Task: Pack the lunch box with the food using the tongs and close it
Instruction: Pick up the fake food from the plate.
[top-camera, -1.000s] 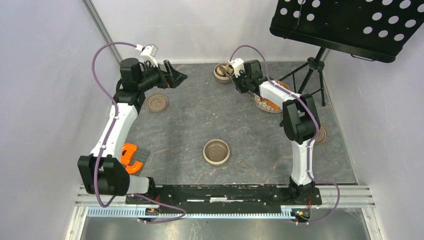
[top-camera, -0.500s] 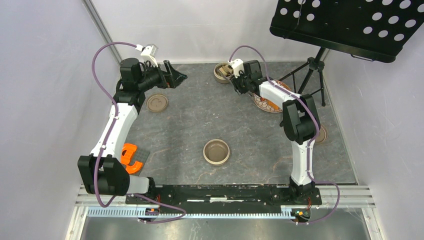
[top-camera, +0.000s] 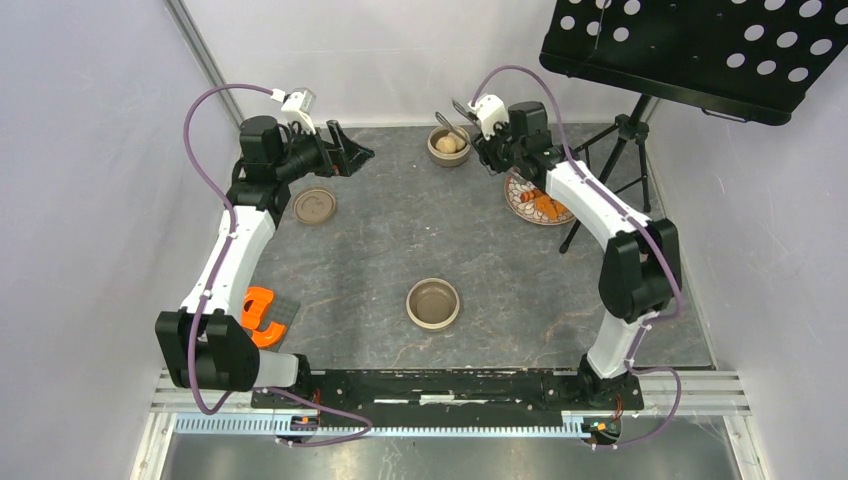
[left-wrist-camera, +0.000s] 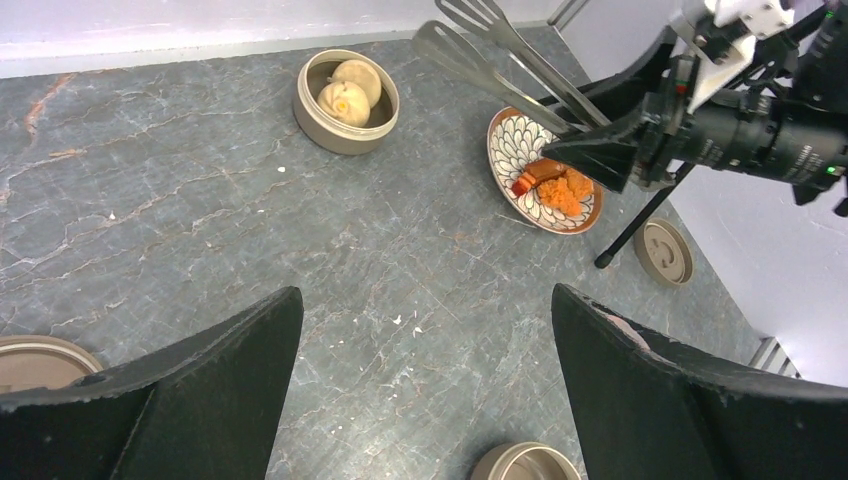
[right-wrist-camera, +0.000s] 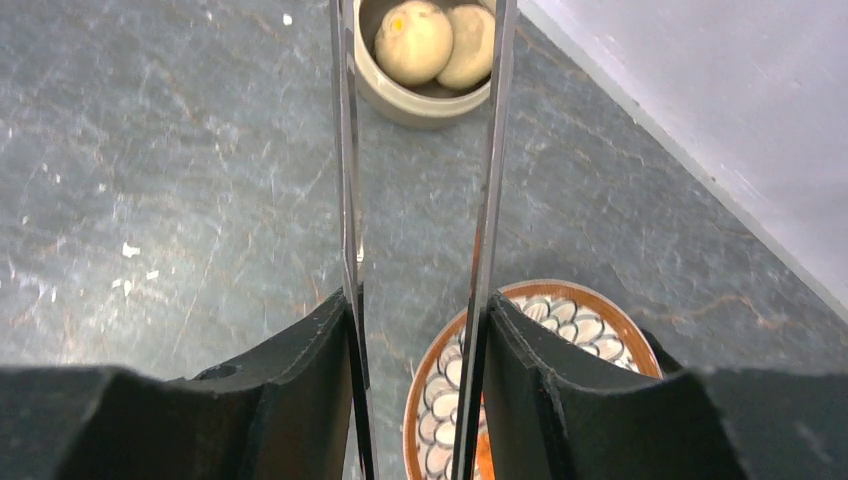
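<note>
Now that our right arm has swung back off the bowl, right gripper: half closed round the tongs, their arms sprung apart and tips empty.
Change: two buns lie in the bowl; we judge one was just dropped.
Left to do: orange food waits on the plate.
Left gripper: wide open, holding nothing.
Room: bowl near the back wall, stand leg beside the plate; freer toward mid worktop.
</note>
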